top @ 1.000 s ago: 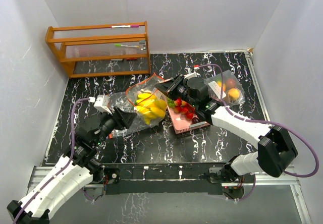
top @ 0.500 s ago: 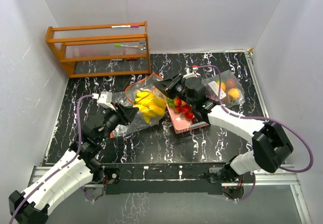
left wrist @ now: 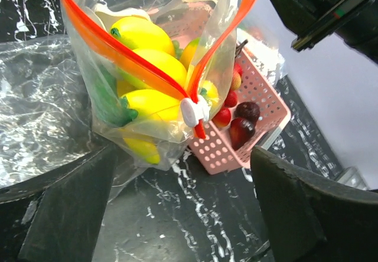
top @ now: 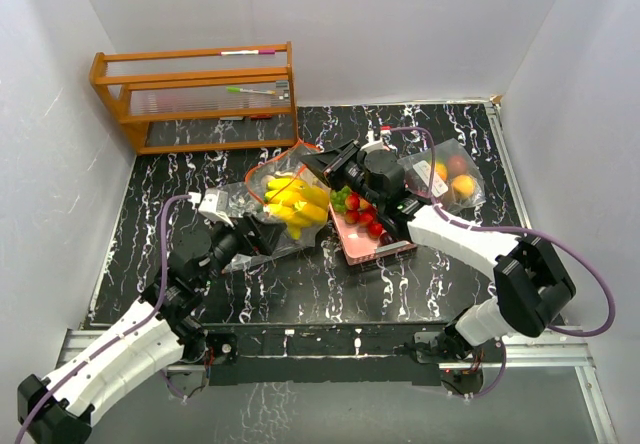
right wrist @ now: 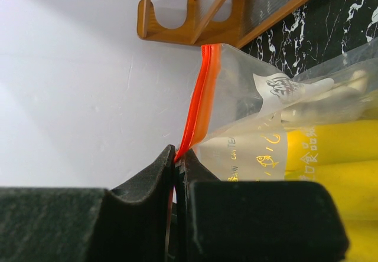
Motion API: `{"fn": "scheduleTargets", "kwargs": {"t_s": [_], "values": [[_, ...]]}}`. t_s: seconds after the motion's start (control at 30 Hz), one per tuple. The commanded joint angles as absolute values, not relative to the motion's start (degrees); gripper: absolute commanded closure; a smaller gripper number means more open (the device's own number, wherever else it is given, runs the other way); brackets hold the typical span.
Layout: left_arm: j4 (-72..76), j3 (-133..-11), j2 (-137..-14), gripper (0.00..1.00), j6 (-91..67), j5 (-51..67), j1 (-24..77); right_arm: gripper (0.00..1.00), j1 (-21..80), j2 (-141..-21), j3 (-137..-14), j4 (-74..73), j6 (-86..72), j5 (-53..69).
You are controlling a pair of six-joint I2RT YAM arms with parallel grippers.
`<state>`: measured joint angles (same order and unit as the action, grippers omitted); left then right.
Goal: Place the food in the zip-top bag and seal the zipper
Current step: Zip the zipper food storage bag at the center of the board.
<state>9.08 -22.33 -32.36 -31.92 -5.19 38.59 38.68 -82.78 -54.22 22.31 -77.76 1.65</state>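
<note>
The white slider point(left wrist: 192, 111) sits dead ahead of the left gripper point(left wrist: 186, 200) (jaws spread, empty), the orange zipper point(left wrist: 106, 45) running away toward the right gripper point(right wrist: 176, 156), which is clamped on its far end.

You're looking at a robotics lab cell here, not a kitchen. Plain white panels point(top: 420, 24) box in the work area on the left, far and right sides. The arms point(top: 120, 354) are bolted to a metal rail point(top: 300, 334) along the near edge, with purple cables point(top: 609, 302) looping off them. The tabletop point(top: 200, 174) is black marbled sheet. Far left sits a wooden rack point(top: 195, 99) holding markers point(top: 250, 91), and the food point(top: 295, 204) is glossy toy plastic.
</note>
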Motion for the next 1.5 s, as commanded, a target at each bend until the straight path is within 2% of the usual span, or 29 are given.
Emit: {"fn": "scheduleTargets", "kwargs": {"t_s": [0.0, 0.27, 0.37, 0.47, 0.53, 0.67, 0.9, 0.93, 1.0, 1.07, 1.17, 1.2, 1.23, 1.47], "values": [[11.6, -22.4, -31.8, 0.03, -30.2, -7.6, 39.4, 0.92, 38.9, -82.1, -58.0, 29.6, -78.3, 0.9], [15.9, -21.8, -34.6, 0.04, -25.7, -8.1, 39.9, 0.92, 39.0, -82.0, -58.2, 29.3, -78.0, 1.6], [16.7, -22.2, -35.5, 0.15, -25.4, -7.0, 39.9, 0.92, 39.0, -82.2, -58.6, 29.2, -77.9, 2.0], [17.7, -21.4, -35.3, 0.36, -26.1, -6.7, 39.9, 0.92, 38.9, -82.5, -59.1, 29.3, -78.0, 2.5], [18.2, -20.9, -34.8, 0.42, -26.5, -6.8, 40.0, 0.92, 39.1, -82.6, -59.2, 29.5, -78.0, 2.6], [17.6, -21.3, -34.2, 0.48, -25.9, -7.6, 40.0, 0.92, 39.2, -82.5, -59.2, 29.5, -77.9, 2.5], [18.4, -21.5, -35.1, 0.48, -25.9, -9.1, 40.2, 0.92, 40.0, -82.8, -59.1, 29.7, -78.0, 2.4], [19.2, -21.2, -35.6, 0.55, -26.0, -8.8, 40.2, 0.92, 40.0, -82.9, -59.2, 29.7, -78.0, 2.4], [20.2, -20.9, -36.1, 0.61, -26.2, -8.8, 40.3, 0.92, 40.1, -82.8, -59.0, 29.7, -78.0, 2.5], [20.6, -20.7, -36.3, 0.75, -26.0, -9.4, 40.3, 0.92, 40.2, -82.5, -58.8, 29.7, -78.0, 2.4], [20.2, -20.7, -35.7, 0.82, -25.4, -10.8, 40.3, 0.92, 40.3, -82.0, -58.3, 29.7, -78.1, 2.3], [19.8, -20.9, -35.3, 0.93, -25.0, -11.3, 40.3, 0.92, 40.3, -81.9, -58.1, 29.6, -78.1, 2.2], [19.1, -21.2, -34.9, 1.00, -24.6, -11.7, 40.3, 0.92, 40.3, -81.6, -57.9, 29.6, -78.0, 2.2], [7.2, -30.5, -31.8, 1.00, -16.4, -16.7, 40.3, 0.92, 40.3, -77.2, -53.5, 26.4, -77.6, 2.1]]}}
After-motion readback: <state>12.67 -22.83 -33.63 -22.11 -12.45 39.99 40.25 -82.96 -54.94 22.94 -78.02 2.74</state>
